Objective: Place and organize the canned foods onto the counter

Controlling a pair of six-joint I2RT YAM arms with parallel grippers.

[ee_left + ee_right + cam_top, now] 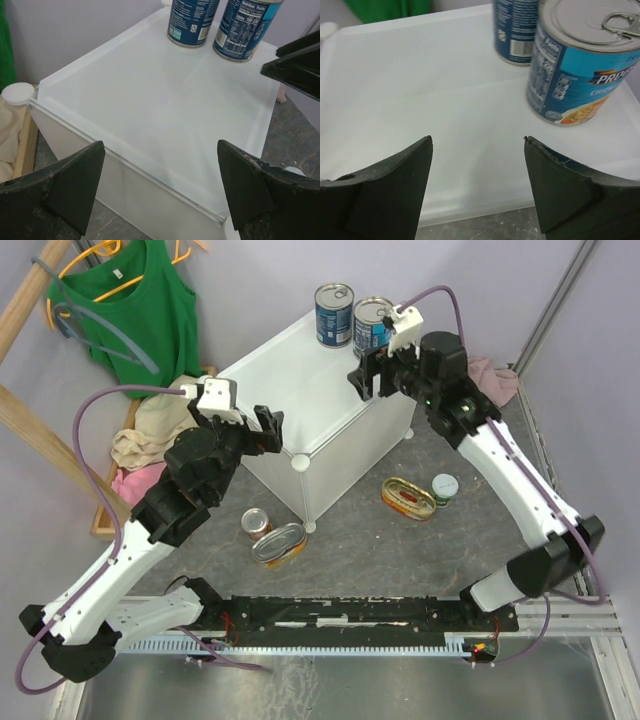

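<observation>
Pale lavender-grey walls [250,280] close in around me, evenly lit with only soft shadows. My surface [370,540] is mottled grey, like stone. At its left edge stands a wooden clothes rack [25,302], with a green tank top [150,315] hanging on an orange hanger [95,252]. Beige cloth [150,430] and pink cloth [135,483] lie heaped at the rack's foot. A dusty-pink cloth [495,378] sits in the far right corner beside a slanting metal post [558,300].

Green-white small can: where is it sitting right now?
In the top view the green-white can stands on the grey tabletop to the right of the white counter, with an oval tin just to its left.
</observation>
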